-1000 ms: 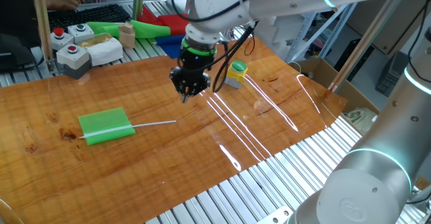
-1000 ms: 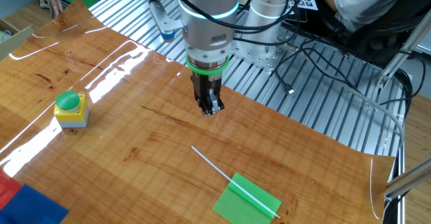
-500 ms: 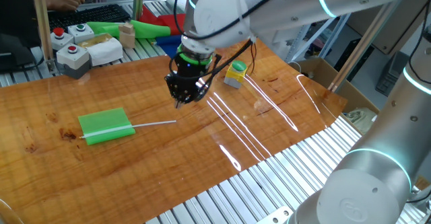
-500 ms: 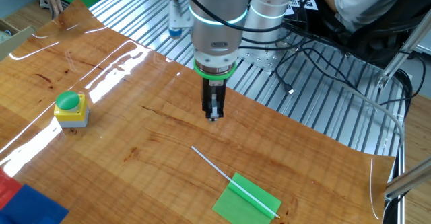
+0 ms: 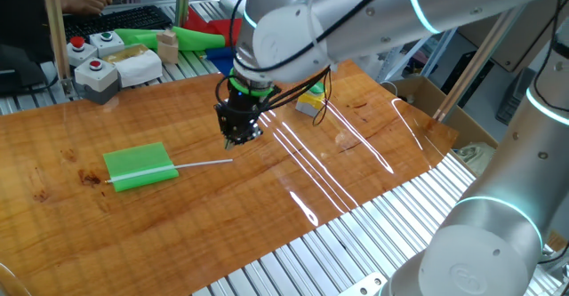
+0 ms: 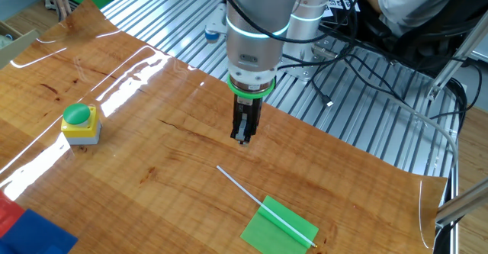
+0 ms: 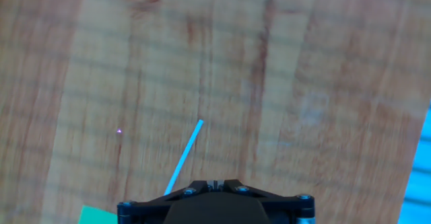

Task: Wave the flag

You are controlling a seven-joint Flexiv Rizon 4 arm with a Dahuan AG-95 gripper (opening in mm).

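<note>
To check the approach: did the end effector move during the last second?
Yes. The end effector moved away from the yellow button box, toward the flag, which lies flat on the table.

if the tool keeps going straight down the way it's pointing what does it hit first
Most likely bare wood. The tool points down at the glossy wooden tabletop, short of the thin white stick of the small green flag. The hand view shows the stick's tip slightly ahead, so depth is uncertain.

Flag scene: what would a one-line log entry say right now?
flag: flat on table, untouched | hand: above table, beside the stick's free end, holding nothing | waving: not begun
</note>
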